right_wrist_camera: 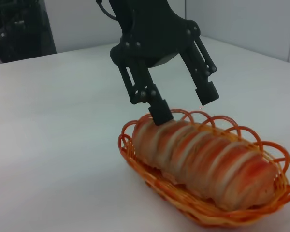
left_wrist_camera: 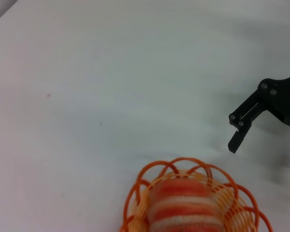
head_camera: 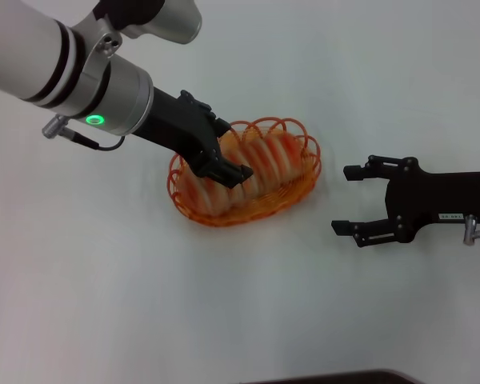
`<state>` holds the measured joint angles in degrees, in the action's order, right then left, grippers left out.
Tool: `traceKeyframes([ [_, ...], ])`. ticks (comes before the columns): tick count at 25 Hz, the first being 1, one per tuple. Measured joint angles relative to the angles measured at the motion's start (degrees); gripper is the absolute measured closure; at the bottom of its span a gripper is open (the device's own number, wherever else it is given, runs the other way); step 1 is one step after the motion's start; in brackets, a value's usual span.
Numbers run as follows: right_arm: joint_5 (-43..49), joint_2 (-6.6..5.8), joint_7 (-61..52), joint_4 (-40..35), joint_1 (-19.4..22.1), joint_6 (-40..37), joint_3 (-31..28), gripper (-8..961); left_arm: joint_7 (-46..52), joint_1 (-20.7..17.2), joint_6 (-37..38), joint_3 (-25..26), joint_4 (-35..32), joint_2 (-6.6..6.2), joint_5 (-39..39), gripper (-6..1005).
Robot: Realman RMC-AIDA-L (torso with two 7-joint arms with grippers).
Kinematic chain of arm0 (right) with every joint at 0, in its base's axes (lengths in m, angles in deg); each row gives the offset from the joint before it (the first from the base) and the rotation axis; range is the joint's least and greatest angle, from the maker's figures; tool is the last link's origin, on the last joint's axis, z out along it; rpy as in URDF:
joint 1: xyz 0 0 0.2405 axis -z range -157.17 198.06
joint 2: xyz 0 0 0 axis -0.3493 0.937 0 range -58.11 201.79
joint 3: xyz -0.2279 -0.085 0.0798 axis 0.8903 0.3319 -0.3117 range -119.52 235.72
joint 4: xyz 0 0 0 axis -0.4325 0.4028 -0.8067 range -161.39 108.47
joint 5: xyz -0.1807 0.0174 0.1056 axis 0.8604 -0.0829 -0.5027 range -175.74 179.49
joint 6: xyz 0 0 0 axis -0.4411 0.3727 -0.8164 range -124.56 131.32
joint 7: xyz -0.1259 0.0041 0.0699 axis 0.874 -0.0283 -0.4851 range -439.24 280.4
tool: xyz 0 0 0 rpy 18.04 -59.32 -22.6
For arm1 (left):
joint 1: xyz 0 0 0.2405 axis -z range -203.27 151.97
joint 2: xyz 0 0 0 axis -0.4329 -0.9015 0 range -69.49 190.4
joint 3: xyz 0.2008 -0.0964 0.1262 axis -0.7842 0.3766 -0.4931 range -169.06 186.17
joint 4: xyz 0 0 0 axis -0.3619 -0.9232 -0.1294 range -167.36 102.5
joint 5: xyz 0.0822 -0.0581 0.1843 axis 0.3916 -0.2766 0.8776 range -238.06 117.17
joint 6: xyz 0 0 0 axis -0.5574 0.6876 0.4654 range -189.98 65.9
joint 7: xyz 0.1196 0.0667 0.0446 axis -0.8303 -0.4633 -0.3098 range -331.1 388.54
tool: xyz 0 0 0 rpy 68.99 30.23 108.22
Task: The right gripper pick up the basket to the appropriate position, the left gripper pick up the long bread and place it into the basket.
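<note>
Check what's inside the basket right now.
The long bread lies lengthwise in the basket, filling most of it. The left hand sits open over one end. The basket floor under the loaf is covered, so nothing else can be confirmed.

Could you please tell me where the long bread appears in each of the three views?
Head view: the long bread lies in the basket at centre, under the open left gripper.
Left wrist view: its end shows at the bottom edge.
Right wrist view: lower right.
Shared landmark: the basket's orange looped rim.
</note>
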<state>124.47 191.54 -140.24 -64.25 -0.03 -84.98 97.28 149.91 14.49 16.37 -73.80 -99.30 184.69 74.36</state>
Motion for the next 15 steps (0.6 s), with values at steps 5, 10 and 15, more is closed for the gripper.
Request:
traceKeyframes([
  [5,-0.2,0.0,0.0,0.0,0.0,-0.2,-0.5,8,-3.0,-2.2,1.1,3.6,-1.3,-0.09,-4.6,283],
  [10,-0.6,-0.06,0.0,-0.5,0.2,-1.0,-1.0,8,-13.1,-7.0,5.1,12.8,-1.6,-0.14,-15.4,98],
  [15,-1.1,-0.17,0.0,-0.4,0.3,-1.2,-1.5,8,-25.0,-14.7,11.8,26.2,2.7,-0.52,-21.9,60],
])
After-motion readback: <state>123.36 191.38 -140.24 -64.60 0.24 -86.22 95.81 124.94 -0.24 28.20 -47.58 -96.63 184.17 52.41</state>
